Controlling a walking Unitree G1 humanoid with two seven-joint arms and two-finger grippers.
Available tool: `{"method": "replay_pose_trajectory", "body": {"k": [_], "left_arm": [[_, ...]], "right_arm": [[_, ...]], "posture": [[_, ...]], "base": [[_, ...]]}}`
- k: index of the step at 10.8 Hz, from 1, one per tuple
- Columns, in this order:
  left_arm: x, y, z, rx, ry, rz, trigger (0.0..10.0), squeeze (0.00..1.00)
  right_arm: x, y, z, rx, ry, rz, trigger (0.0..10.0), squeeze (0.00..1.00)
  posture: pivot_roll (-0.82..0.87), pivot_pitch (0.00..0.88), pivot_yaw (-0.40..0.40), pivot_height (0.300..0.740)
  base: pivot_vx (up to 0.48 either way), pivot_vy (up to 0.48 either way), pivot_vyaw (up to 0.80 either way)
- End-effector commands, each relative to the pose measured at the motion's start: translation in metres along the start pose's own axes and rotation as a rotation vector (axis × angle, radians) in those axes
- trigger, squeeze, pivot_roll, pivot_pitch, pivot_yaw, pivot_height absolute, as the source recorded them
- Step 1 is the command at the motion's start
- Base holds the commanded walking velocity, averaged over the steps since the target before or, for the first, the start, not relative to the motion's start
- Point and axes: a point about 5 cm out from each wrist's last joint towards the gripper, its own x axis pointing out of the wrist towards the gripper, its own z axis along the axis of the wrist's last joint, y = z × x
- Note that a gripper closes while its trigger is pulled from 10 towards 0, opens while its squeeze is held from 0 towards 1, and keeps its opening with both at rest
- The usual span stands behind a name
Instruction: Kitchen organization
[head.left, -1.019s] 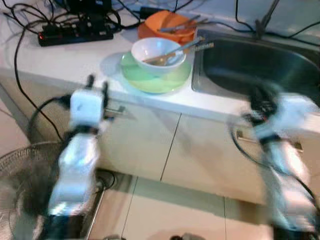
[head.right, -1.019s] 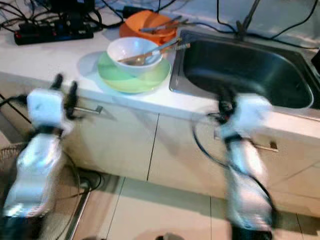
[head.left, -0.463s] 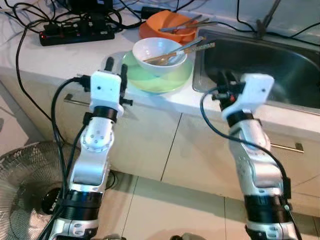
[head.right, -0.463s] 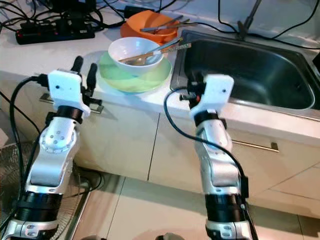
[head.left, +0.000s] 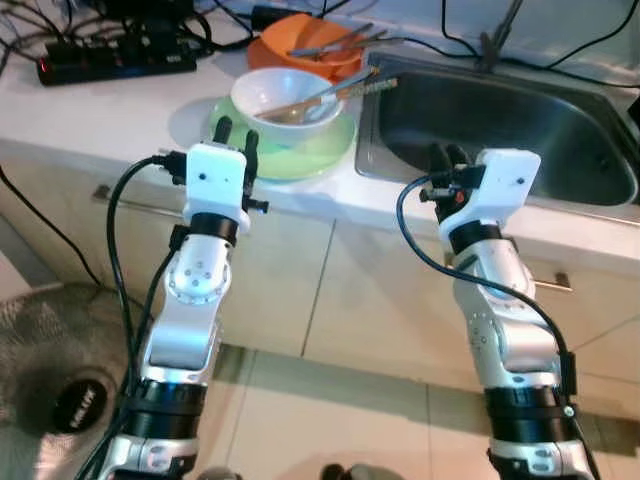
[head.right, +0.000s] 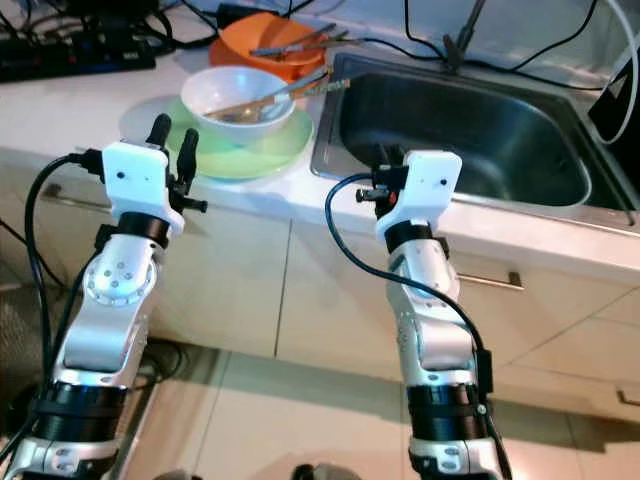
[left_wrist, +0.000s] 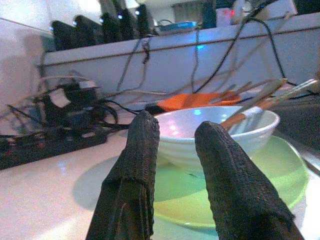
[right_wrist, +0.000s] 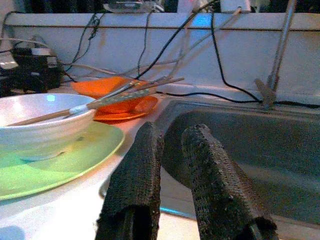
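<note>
A white bowl (head.left: 283, 97) stands on a green plate (head.left: 300, 155) on the white counter, with chopsticks and a spoon (head.left: 325, 92) lying across its rim. Behind it an orange dish (head.left: 300, 55) holds more utensils. My left gripper (head.left: 236, 133) is raised at the counter's front edge, just short of the green plate (left_wrist: 260, 175) and bowl (left_wrist: 215, 132), open by a narrow gap with nothing in it. Over the near rim of the steel sink (head.left: 500, 120), my right gripper (head.left: 447, 156) is also narrowly open and empty.
A black power strip (head.left: 115, 62) and tangled cables lie at the counter's back left. The tap (head.left: 495, 40) rises behind the sink. Cabinet doors with bar handles (head.left: 555, 283) run below the counter. A floor fan (head.left: 40, 350) stands at lower left.
Both arms have come up out of a blurred swing and are still moving at the counter's edge. The camera has shifted, so the dishes sit further left in view.
</note>
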Motion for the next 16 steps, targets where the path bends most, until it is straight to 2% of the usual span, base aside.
{"method": "replay_pose_trajectory", "body": {"k": [1,2,10,13,16], "left_arm": [[-0.0007,-0.0024,0.0001,-0.001,-0.001,-0.009,10.0,0.0],[-0.001,-0.0023,0.0001,0.0,-0.002,-0.009,10.0,0.0],[0.0004,0.0005,-0.0015,-0.028,0.022,0.015,10.0,0.0],[0.0008,0.0015,-0.001,-0.03,0.023,0.021,10.0,0.0],[0.0014,0.0027,-0.0005,-0.028,0.022,0.026,10.0,0.0]], "right_arm": [[-0.0013,-0.0047,0.0,-0.005,-0.006,-0.011,10.0,0.0],[-0.0016,-0.0038,-0.0003,-0.002,-0.005,-0.008,10.0,0.0],[-0.0012,-0.0001,-0.0036,-0.005,0.007,0.015,10.0,0.0],[-0.0018,0.0009,-0.0039,0.008,0.009,0.016,10.0,0.0],[-0.0014,0.0014,-0.0042,0.004,0.008,0.02,10.0,0.0]], "posture": [[0.02,0.064,-0.09,0.74],[0.02,0.063,-0.089,0.74],[0.02,0.077,-0.091,0.74],[0.02,0.082,-0.091,0.74],[0.02,0.083,-0.09,0.74]], "base": [[0.0,-0.349,0.0],[0.0,-0.349,0.0],[0.0,0.0,-0.08],[0.28,0.0,0.0],[0.329,0.0,-0.43]]}}
